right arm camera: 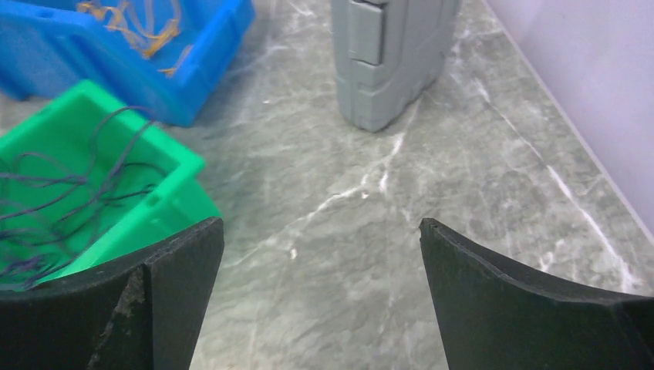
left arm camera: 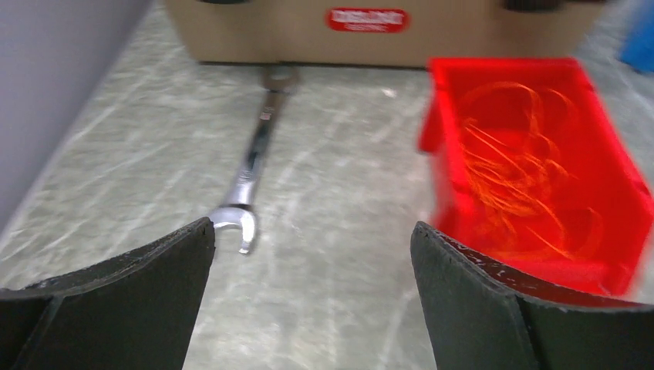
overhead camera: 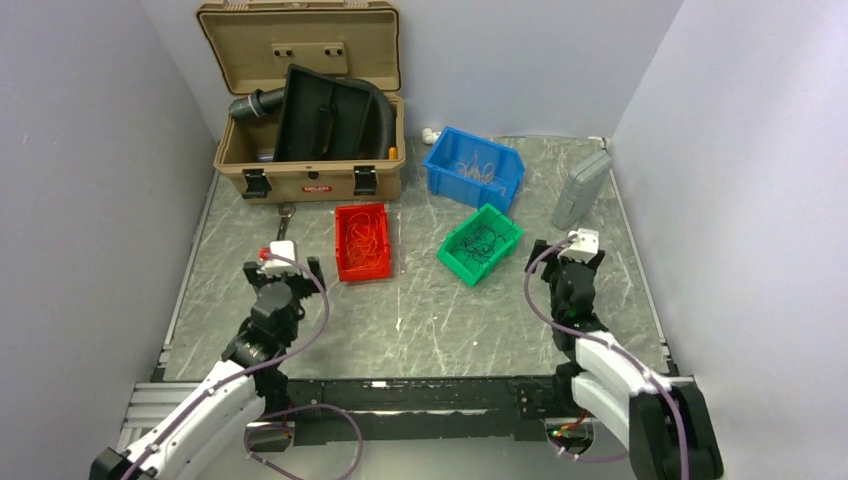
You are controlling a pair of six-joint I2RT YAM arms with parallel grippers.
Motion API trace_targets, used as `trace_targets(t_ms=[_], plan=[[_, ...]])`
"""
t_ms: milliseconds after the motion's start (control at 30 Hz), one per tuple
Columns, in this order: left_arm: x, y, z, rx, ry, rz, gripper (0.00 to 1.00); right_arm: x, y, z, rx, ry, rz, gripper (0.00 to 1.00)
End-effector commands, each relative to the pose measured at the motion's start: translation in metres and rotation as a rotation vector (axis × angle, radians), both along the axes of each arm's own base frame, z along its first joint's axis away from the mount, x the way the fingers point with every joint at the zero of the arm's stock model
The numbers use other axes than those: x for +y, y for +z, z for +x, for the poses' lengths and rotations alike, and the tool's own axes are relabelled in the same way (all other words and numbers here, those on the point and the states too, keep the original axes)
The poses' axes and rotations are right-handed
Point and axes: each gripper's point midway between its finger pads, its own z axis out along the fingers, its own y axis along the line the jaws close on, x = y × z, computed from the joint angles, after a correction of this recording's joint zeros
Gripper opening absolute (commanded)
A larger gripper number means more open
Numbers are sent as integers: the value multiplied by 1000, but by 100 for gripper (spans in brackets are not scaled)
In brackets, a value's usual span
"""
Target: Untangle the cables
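Note:
The cables are thin wires lying tangled in three small bins. Orange cables (overhead camera: 365, 238) (left arm camera: 518, 166) fill the red bin (overhead camera: 345, 262) (left arm camera: 463, 100). Yellow and pale ones (overhead camera: 478, 166) (right arm camera: 137, 21) lie in the blue bin (overhead camera: 440, 178) (right arm camera: 197, 73). Dark ones (overhead camera: 482, 242) (right arm camera: 73, 189) sit in the green bin (overhead camera: 455, 262) (right arm camera: 166, 196). My left gripper (overhead camera: 284, 266) (left arm camera: 312, 226) stands open over bare table, just left of the red bin. The right gripper (overhead camera: 567, 250) (right arm camera: 320, 223) is open too, empty, just right of the green bin.
A steel wrench (overhead camera: 285, 212) (left arm camera: 254, 166) lies ahead of my left gripper. Behind it stands an open tan toolbox (overhead camera: 310, 178) holding a black hose (overhead camera: 255, 103) and a black tray (overhead camera: 320, 115). A grey case (overhead camera: 580, 188) (right arm camera: 385, 62) lies at the back right. Walls close three sides.

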Motion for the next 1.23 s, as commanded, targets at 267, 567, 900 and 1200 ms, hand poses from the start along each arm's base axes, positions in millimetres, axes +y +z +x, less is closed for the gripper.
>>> trace_targets(t_ms=[267, 567, 900, 1200], plan=[[83, 5, 62, -175, 110, 7, 96, -27, 22, 34, -197, -83, -35, 100], [81, -16, 95, -107, 51, 66, 96, -38, -1, 46, -166, -154, -34, 100], [62, -20, 105, -70, -85, 107, 99, -43, -8, 59, -111, -179, -56, 100], [62, -17, 106, -89, -82, 109, 100, -41, -10, 60, -100, -169, -47, 100]])
